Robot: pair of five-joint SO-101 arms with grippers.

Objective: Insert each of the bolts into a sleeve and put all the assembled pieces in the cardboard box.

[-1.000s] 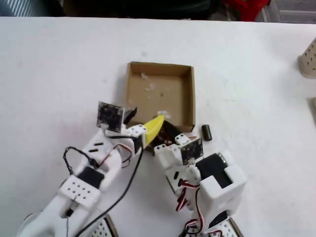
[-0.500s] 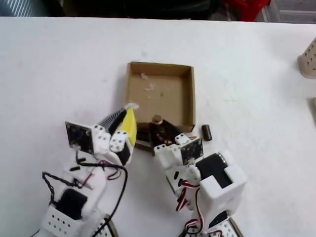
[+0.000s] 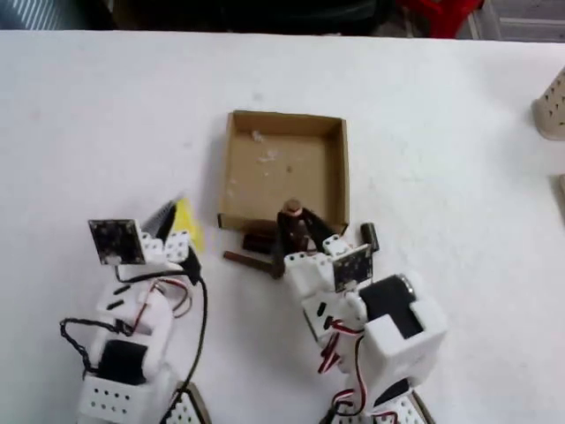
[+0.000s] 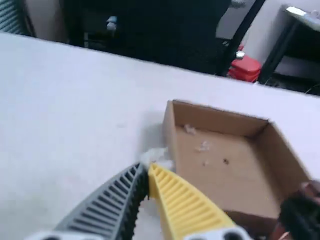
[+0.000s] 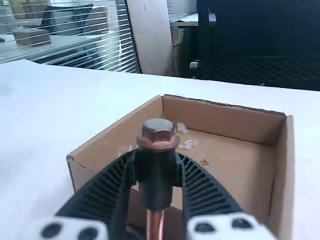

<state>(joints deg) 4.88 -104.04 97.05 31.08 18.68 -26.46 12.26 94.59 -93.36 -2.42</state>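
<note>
right wrist view: right gripper point(image 5: 156, 161) jaws clamped on black sleeve point(image 5: 156, 186), bolt point(image 5: 158, 134) seated upright inside, lower centre of frame. cardboard box point(image 5: 225, 120) behind. release judged risky: near wall seemingly underneath, piece may be dropped outside. left gripper point(image 4: 146, 172) jaws closed, empty.

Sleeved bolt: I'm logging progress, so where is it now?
In the right wrist view the sleeved bolt stands upright, clamped in the right gripper, just at the near wall of the cardboard box.
</note>
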